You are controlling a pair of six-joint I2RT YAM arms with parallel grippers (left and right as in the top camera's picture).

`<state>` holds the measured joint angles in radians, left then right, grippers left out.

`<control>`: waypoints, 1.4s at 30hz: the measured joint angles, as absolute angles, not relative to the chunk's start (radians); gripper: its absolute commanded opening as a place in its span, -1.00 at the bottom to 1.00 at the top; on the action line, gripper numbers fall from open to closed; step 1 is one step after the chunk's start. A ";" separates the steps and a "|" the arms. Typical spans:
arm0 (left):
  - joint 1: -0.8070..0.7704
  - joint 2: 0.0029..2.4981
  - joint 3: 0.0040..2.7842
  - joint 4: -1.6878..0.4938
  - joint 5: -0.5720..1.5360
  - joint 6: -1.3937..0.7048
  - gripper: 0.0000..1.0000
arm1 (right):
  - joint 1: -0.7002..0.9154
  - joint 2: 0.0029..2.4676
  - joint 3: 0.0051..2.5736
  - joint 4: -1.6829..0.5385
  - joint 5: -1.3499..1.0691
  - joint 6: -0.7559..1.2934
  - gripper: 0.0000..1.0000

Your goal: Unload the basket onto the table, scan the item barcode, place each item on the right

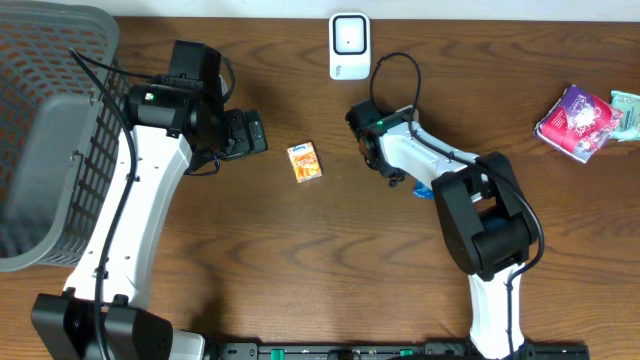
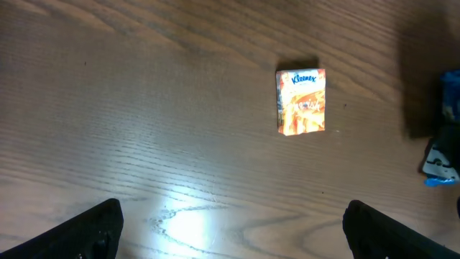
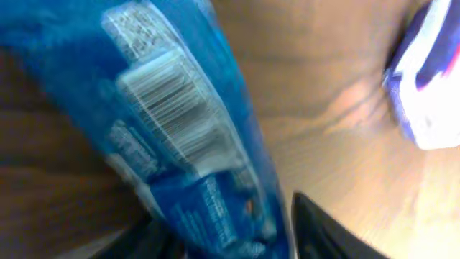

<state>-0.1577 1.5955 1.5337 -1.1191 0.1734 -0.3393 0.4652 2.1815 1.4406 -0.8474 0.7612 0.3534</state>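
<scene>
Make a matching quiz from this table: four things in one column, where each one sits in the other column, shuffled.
1 basket
2 scanner
3 tissue pack
4 blue packet

A middle of the table
B at the right tool
C left edge
D far edge, middle

Pairs: 1-C, 2-D, 3-A, 4-B.

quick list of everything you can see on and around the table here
basket: one, grey mesh, table's far left
scanner: one, white, back edge centre
tissue pack: one, orange, mid-table
blue packet: one, blue with barcode, right of tissue pack
purple packet: one, purple and pink, far right
pale green item: one, right edge beside purple packet, cut off
table: one, brown wood
left gripper: one, black, open, above bare wood near tissue pack
right gripper: one, black, straddling blue packet, grip unclear
</scene>
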 measured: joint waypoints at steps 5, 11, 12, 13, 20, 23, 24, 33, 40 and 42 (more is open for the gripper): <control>-0.158 1.596 1.534 -1.119 0.173 -0.339 0.96 | 0.458 2.184 1.435 -0.870 0.726 0.355 -0.98; -0.158 1.596 1.534 -1.119 0.173 -0.339 0.96 | 0.430 2.186 1.533 -0.978 0.541 0.356 -0.98; -0.158 1.596 1.534 -1.119 0.173 -0.339 0.95 | 0.420 2.186 1.562 -0.998 0.482 0.350 -0.98; -0.158 1.596 1.534 -1.119 0.173 -0.339 0.96 | 0.409 2.186 1.591 -1.013 0.417 0.340 -0.98; -0.158 1.596 1.534 -1.119 0.173 -0.339 0.96 | 0.299 2.186 1.734 -1.093 -0.227 0.154 -0.98; -0.158 1.596 1.534 -1.119 0.173 -0.339 0.96 | 0.240 2.187 1.724 -1.101 -0.488 0.064 -0.98; -0.158 1.596 1.534 -1.119 0.173 -0.339 0.96 | 0.220 2.187 1.716 -1.098 -0.564 0.038 -0.98; -0.158 1.596 1.534 -1.119 0.173 -0.340 0.96 | 0.039 2.193 1.443 -0.870 -1.001 0.002 -0.92; -0.158 1.596 1.534 -1.119 0.173 -0.339 0.96 | -0.100 2.209 1.413 -0.942 -0.933 0.050 -0.15; -0.158 1.596 1.534 -1.119 0.173 -0.339 0.96 | -0.132 2.203 1.449 -1.008 -0.851 0.061 0.07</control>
<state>-0.1577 1.5955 1.5337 -1.1191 0.1734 -0.3393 -0.1322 2.2028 1.4487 -1.0080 -0.8509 0.0608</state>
